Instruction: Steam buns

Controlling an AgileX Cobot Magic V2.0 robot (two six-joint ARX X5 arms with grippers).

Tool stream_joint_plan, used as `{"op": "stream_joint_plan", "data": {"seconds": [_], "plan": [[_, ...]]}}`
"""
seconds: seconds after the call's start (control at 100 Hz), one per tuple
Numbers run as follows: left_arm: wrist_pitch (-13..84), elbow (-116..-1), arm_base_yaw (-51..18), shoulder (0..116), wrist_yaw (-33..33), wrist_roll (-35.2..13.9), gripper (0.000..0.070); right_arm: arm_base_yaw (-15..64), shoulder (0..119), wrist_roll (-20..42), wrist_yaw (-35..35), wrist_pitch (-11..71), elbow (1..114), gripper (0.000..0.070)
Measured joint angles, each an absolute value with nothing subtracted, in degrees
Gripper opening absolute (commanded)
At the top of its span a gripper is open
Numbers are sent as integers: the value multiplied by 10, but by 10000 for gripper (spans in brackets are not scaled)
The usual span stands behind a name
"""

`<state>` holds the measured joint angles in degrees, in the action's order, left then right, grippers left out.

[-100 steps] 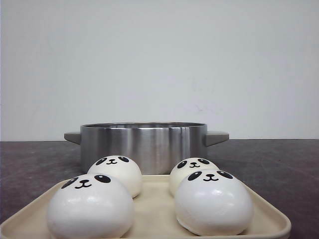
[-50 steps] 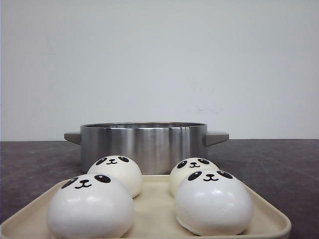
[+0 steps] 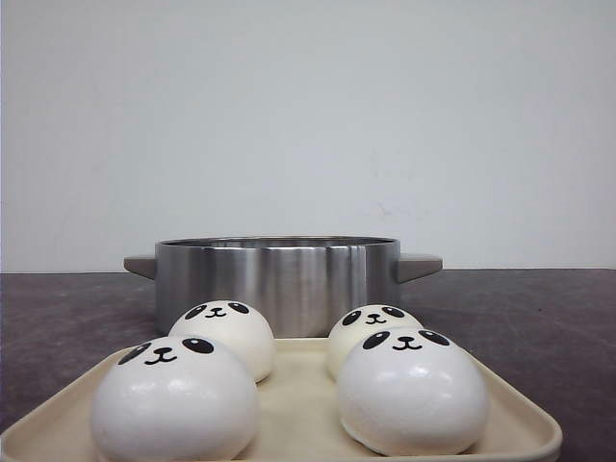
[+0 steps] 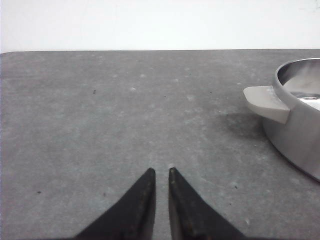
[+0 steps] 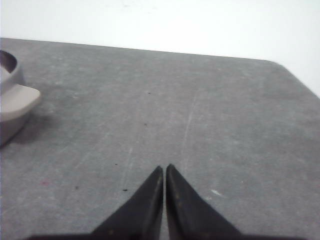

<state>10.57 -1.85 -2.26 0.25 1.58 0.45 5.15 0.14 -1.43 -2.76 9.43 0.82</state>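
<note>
On the tray (image 3: 289, 423) nearest the front camera sit four buns, two in a near row and two behind. Near-left bun (image 3: 175, 398) and near-right bun (image 3: 412, 392) stand well apart with bare tray between them. Far-left bun (image 3: 225, 334) and far-right bun (image 3: 371, 333) sit just behind their near neighbours, partly hidden by them. All four rest dome up, panda faces turned toward the camera. Beyond the tray stands a steel pot (image 3: 277, 281) with a grey handle at each side, on a dark table (image 3: 549, 327). Neither arm nor gripper appears in this view, so the buns cannot be placed relative to either gripper.

Left wrist view: the left gripper (image 4: 161, 173) hangs over bare table (image 4: 100, 125), its black fingers (image 4: 142, 195) drawn nearly together with only a thin slit between the tips, holding nothing. Ahead of the tips and off to one side lies the pot (image 4: 300, 135), one handle (image 4: 266, 103) pointing toward the gripper's line, well apart from it. No bun shows.

Right wrist view: the right gripper (image 5: 164, 169) has its fingers (image 5: 150, 200) pressed together at the tips, holding nothing, above bare table (image 5: 200, 110). One pot handle (image 5: 17, 100) shows at the frame edge, ahead of the fingertips and well apart from them. No bun shows.
</note>
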Motion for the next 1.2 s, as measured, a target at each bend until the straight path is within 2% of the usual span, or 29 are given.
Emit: {"op": "stream_joint_plan", "data": {"seconds": [0.23,0.39,0.53,0.65,0.75,0.81,0.9,0.98,1.11,1.2], "plan": [[106,-18,-23,3,16,4,0,51,1,-14,-25,93,8,7],[105,-18,-23,3,16,-16,0,51,1,47,19,58,8,7],[106,-19,-23,3,16,-78,0,51,1,138,78,-8,8,7],[119,-32,-23,3,8,-155,4,51,1,215,105,-76,10,6],[123,-77,-23,7,-50,-226,6,51,4,259,127,-54,46,5],[127,-121,-23,18,-87,-250,6,51,15,271,134,-17,96,5],[161,-214,-23,60,-107,-262,6,51,53,266,136,53,198,5],[218,-309,-23,120,-109,-257,6,51,104,232,140,123,300,5],[316,-472,-23,227,-122,-205,6,51,201,148,139,234,466,5],[356,-570,-23,283,-122,-164,6,51,249,105,134,277,550,6]]}}
